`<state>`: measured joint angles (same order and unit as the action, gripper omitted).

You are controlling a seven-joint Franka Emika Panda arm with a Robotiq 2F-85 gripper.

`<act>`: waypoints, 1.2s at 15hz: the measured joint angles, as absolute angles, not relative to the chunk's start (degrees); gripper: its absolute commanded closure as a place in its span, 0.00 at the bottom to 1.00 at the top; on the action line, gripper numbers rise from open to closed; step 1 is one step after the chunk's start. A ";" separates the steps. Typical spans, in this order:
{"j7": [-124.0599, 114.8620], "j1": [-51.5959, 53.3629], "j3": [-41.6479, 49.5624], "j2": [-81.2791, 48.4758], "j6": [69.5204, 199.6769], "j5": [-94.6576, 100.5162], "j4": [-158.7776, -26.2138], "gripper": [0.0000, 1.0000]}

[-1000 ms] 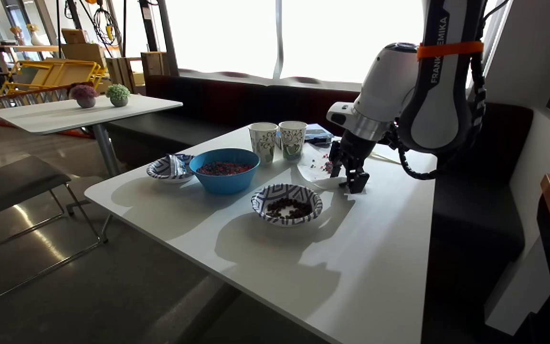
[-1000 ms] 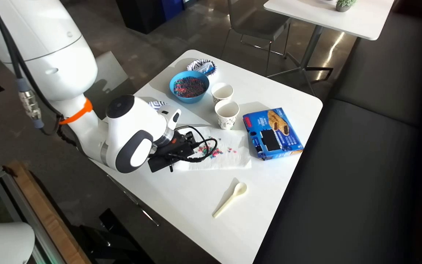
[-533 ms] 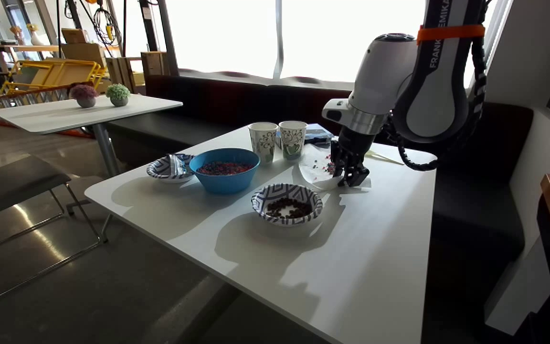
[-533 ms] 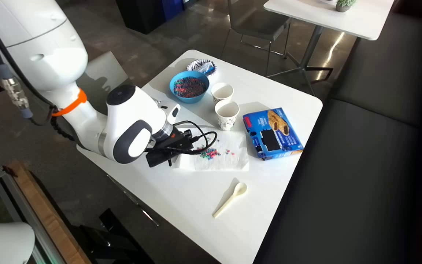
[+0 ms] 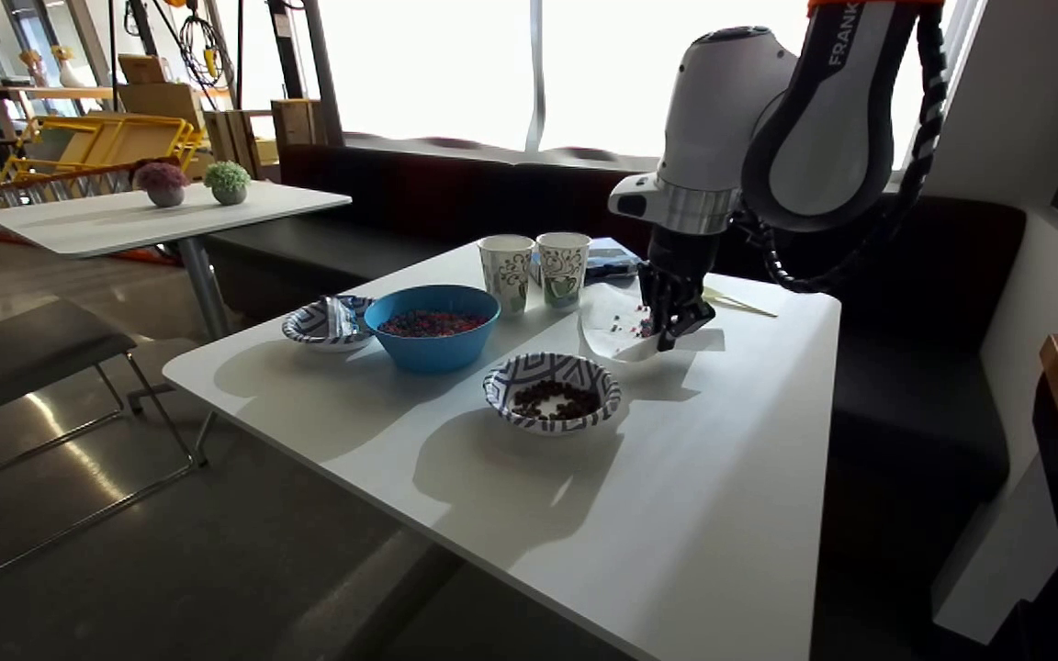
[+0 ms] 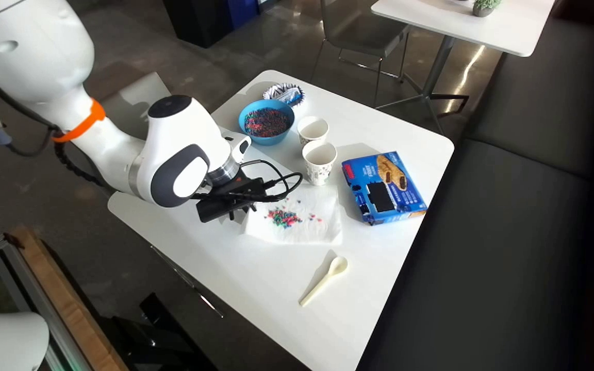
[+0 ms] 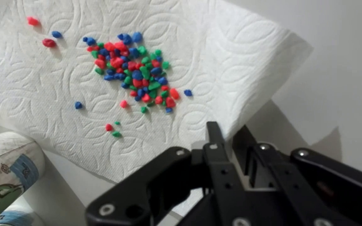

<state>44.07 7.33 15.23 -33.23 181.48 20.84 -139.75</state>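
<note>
My gripper [image 5: 667, 341] is part open around one edge of a white paper towel [image 5: 610, 335]. In the wrist view the towel [image 7: 42, 91] runs up between the fingertips [image 7: 226, 136], its edge lifted and curled, the rest spread on the table. Red, blue and green bits [image 7: 137, 72] lie in a loose pile on it, with a few apart; the bits [image 6: 284, 217] also show in an exterior view. A bowl with a grey zigzag pattern [image 5: 552, 367] holds dark round pieces and stands near the gripper. In an exterior view the arm hides the fingertips and this bowl.
A blue bowl [image 5: 433, 353] of coloured bits stands beside a patterned bowl [image 5: 302, 326] holding a packet. Two paper cups [image 5: 506, 275] [image 5: 563, 268] stand near the towel. A blue box [image 6: 405, 193] and a pale spoon [image 6: 323, 282] lie on the table.
My gripper has partly closed around the towel's edge and risen. The towel has been drawn along with it, its edge lifted, and the bits have shifted with the towel.
</note>
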 measured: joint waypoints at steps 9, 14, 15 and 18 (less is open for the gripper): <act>44.22 -1.77 7.67 -27.65 179.26 21.53 -143.35 0.86; 46.02 -12.34 -2.36 -24.48 177.85 21.37 -145.85 0.90; 46.80 -15.16 -5.20 -24.05 177.42 21.07 -146.26 0.89; 49.92 -23.61 -13.91 -23.60 176.17 19.03 -147.29 0.88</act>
